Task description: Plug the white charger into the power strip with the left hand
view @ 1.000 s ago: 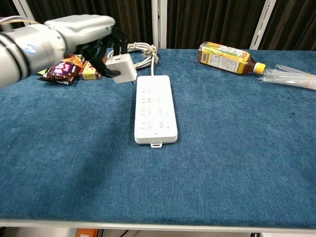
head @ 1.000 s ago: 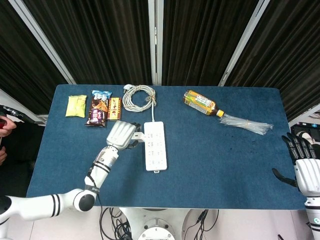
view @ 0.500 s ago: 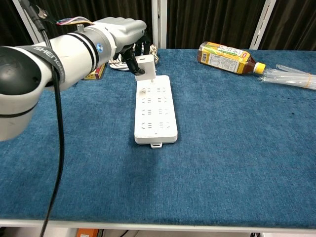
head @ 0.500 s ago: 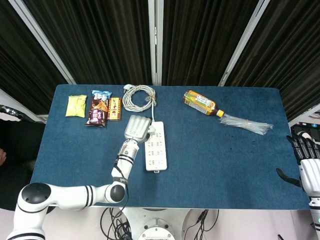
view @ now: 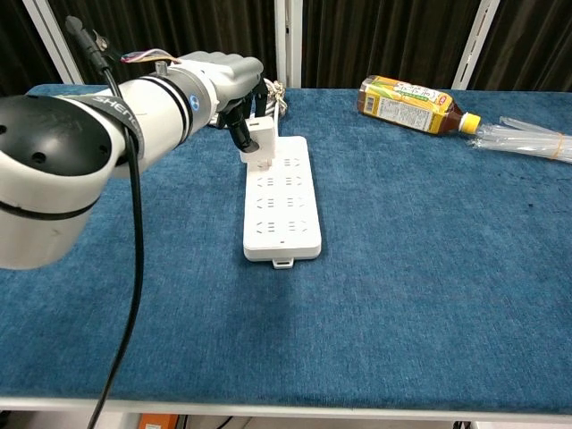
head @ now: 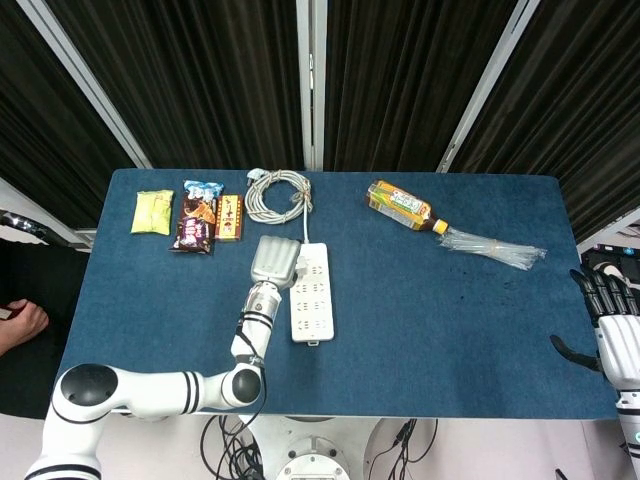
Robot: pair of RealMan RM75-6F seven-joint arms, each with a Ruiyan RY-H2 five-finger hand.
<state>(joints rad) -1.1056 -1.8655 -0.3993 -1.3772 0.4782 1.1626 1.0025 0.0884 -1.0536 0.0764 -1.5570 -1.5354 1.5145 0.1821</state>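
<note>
A blue tabletop carries everything. A white power strip lies near its middle, its coiled cord by the far edge. Snack packets sit side by side toward the far left corner. Toward the far right lie a bottle and clear plastic tubes.

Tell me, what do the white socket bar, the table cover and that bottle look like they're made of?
The power strip looks like hard, smooth white plastic with a faint sheen. The table cover seems a blue fabric, carpet-like, with a matte, fuzzy grain. The bottle appears to be clear plastic with a glossy printed label; glass cannot be ruled out.
</note>
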